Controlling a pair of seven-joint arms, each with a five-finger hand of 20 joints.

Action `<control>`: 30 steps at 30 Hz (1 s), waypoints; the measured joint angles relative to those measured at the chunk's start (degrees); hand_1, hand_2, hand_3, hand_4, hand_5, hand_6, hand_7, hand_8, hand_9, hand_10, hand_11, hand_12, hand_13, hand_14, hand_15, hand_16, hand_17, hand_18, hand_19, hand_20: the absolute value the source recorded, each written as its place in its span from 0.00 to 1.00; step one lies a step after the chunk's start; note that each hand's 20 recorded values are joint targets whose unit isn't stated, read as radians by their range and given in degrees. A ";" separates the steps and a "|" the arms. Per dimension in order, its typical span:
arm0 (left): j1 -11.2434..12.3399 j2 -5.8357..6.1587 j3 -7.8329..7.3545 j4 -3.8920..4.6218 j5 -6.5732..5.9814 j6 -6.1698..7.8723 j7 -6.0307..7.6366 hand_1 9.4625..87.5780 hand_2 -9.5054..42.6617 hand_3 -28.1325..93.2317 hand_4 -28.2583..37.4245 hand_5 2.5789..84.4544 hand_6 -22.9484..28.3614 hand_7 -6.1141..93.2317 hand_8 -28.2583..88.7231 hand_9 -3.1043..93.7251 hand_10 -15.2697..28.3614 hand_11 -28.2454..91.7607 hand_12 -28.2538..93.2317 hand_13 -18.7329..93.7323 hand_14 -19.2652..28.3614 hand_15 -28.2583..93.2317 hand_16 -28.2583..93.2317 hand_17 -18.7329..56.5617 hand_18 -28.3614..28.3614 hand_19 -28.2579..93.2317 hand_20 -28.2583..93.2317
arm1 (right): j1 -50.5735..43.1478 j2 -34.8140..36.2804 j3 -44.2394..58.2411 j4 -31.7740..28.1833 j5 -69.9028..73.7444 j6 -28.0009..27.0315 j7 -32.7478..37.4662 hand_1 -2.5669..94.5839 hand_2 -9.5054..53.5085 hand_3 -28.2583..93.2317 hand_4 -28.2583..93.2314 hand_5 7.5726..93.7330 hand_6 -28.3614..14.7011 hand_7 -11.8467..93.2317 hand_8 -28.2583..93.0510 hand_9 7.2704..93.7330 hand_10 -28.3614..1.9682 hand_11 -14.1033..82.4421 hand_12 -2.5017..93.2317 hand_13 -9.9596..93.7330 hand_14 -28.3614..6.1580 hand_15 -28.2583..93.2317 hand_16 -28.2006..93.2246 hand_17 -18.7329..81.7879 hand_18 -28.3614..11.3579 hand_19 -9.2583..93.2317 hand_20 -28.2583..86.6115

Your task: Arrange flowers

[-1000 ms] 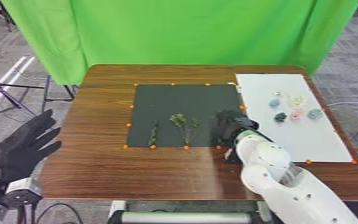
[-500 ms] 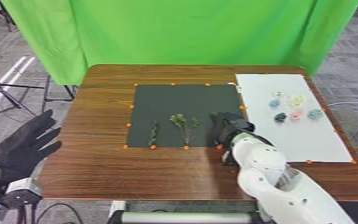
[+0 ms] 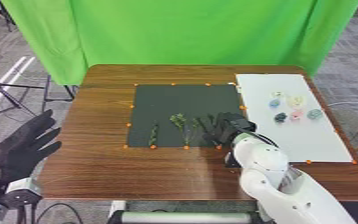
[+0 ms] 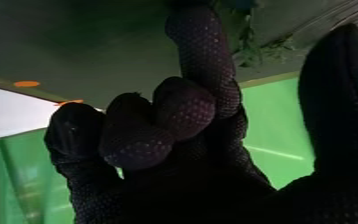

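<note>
Green stems with leaves lie on the dark mat [image 3: 171, 100]: a narrow sprig [image 3: 153, 134] toward its left side and a leafier one [image 3: 179, 121] near the middle. My right hand [image 3: 234, 126] is low over the mat's right edge, its fingers pointing left beside the leafier stems. In the right wrist view, green leaves [image 4: 248, 44] appear between the thumb and the extended finger of my right hand [image 4: 189, 165]; its other fingers are bent and grasp nothing visible. My left hand [image 3: 20, 145] stays off the table's left side with straight fingers.
At the right, a white sheet [image 3: 313, 142] carries several small flower heads, including a pink one [image 3: 295, 115], a cream one [image 3: 295, 101] and a teal one [image 3: 315, 114]. Orange markers dot the edges of mat and sheet. A green curtain [image 3: 198, 32] hangs behind the wooden table [image 3: 95, 170].
My right hand's fingers now extend farther left over the mat, toward the leafier stems. My left hand has stayed where it was.
</note>
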 measured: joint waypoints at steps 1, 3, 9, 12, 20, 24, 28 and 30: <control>0.00 -0.02 -0.01 0.00 0.00 0.00 0.00 0.18 0.13 0.80 0.01 0.23 0.46 0.24 0.17 0.21 0.55 0.32 0.41 0.28 0.65 0.34 0.31 0.07 0.83 0.52 0.31 | -0.05 0.07 0.07 -0.17 -0.17 -0.20 0.15 0.16 0.03 0.86 0.01 0.77 0.63 0.58 0.14 0.82 0.58 0.79 0.56 0.80 0.52 0.91 0.56 0.54 0.09 1.00 0.79; 0.03 -0.03 -0.02 0.00 0.00 0.00 -0.01 0.18 0.13 0.80 0.01 0.23 0.46 0.24 0.16 0.21 0.55 0.32 0.41 0.27 0.65 0.34 0.31 0.07 0.83 0.52 0.31 | -0.24 0.25 0.37 -0.48 -0.25 -0.64 0.55 0.15 0.04 0.85 0.01 0.77 0.62 0.57 0.14 0.81 0.56 0.78 0.56 0.79 0.51 0.90 0.56 0.54 0.09 1.00 0.79; 0.04 -0.03 -0.07 0.00 0.00 -0.01 -0.04 0.18 0.13 0.80 0.01 0.23 0.46 0.24 0.16 0.21 0.55 0.32 0.41 0.28 0.65 0.34 0.31 0.07 0.83 0.52 0.31 | -1.85 1.88 2.60 -1.75 -0.19 0.63 2.82 0.17 0.05 0.86 0.02 0.66 0.56 0.55 0.14 0.68 0.48 0.79 0.55 0.71 0.44 0.90 0.55 0.47 0.10 0.97 0.76; 0.04 -0.03 -0.15 0.00 0.00 -0.05 -0.05 0.18 0.13 0.80 0.01 0.23 0.46 0.24 0.16 0.21 0.55 0.32 0.41 0.28 0.65 0.34 0.31 0.07 0.83 0.52 0.31 | -3.08 3.43 4.81 -2.55 0.00 4.50 3.38 0.20 0.07 0.89 0.02 0.39 0.47 0.55 0.10 0.36 0.27 0.72 0.46 0.50 0.35 0.88 0.46 0.35 0.13 0.85 0.73; 0.04 0.07 -0.15 0.06 0.00 -0.09 -0.05 0.18 0.13 0.80 0.01 0.23 0.46 0.24 0.17 0.21 0.55 0.32 0.41 0.28 0.65 0.34 0.31 0.07 0.83 0.52 0.31 | -5.81 9.97 9.70 -1.83 -5.16 21.93 3.25 0.31 0.01 0.95 0.02 0.25 0.52 0.43 0.13 0.24 0.35 0.45 0.33 0.38 0.40 0.80 0.38 0.31 0.19 0.81 0.72; 0.04 0.08 -0.15 0.08 0.00 -0.11 -0.04 0.18 0.14 0.80 0.01 0.23 0.46 0.23 0.17 0.21 0.55 0.32 0.41 0.28 0.65 0.34 0.31 0.07 0.83 0.52 0.31 | -5.29 12.40 9.90 1.02 -8.45 21.89 3.76 0.36 0.00 0.96 0.01 0.24 0.53 0.43 0.12 0.26 0.36 0.42 0.31 0.43 0.48 0.75 0.35 0.34 0.24 0.80 0.67; 0.04 0.08 -0.15 0.09 0.00 -0.14 -0.01 0.18 0.14 0.80 0.01 0.23 0.47 0.23 0.17 0.21 0.55 0.32 0.41 0.28 0.65 0.34 0.31 0.07 0.83 0.52 0.31 | -4.42 12.19 11.19 4.54 -7.63 15.06 3.60 0.39 0.00 0.96 0.00 0.26 0.53 0.44 0.12 0.29 0.38 0.43 0.31 0.48 0.54 0.71 0.36 0.37 0.28 0.80 0.64; 0.04 0.07 -0.15 0.09 0.00 -0.14 0.01 0.18 0.14 0.80 0.01 0.23 0.46 0.23 0.17 0.21 0.55 0.32 0.41 0.28 0.65 0.34 0.31 0.07 0.83 0.52 0.31 | -3.81 11.88 11.21 6.82 -7.55 13.21 3.54 0.39 0.00 0.96 0.00 0.26 0.53 0.45 0.12 0.30 0.40 0.44 0.31 0.49 0.56 0.71 0.36 0.37 0.29 0.81 0.63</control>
